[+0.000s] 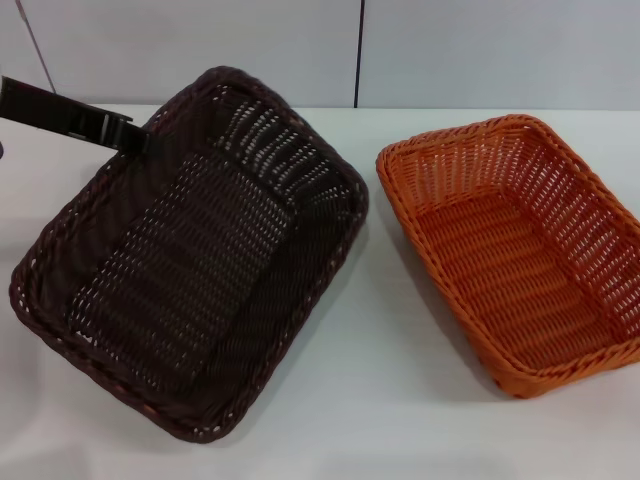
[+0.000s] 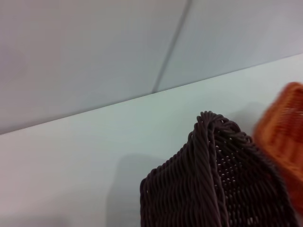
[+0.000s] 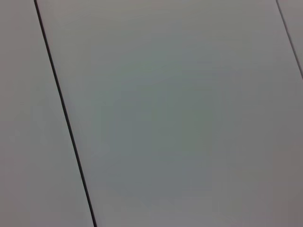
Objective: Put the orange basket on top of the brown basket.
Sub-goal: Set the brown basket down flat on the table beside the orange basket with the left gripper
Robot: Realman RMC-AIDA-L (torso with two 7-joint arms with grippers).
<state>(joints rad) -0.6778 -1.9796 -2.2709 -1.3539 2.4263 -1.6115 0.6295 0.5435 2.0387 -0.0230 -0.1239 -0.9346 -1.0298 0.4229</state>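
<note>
The brown basket [image 1: 190,260] is on the left of the white table, turned at an angle and looking tipped up. My left gripper [image 1: 140,138] reaches in from the left and is shut on its far left rim. A corner of the brown basket [image 2: 208,184] fills the lower part of the left wrist view, with the orange basket [image 2: 284,132] beside it. The orange basket [image 1: 520,250] sits upright and empty on the table at the right, apart from the brown one. My right gripper is out of view; its wrist view shows only wall panels.
The white table [image 1: 380,400] has a bare strip between the two baskets and along its front. A pale panelled wall [image 1: 360,50] with a dark seam stands just behind the table's far edge.
</note>
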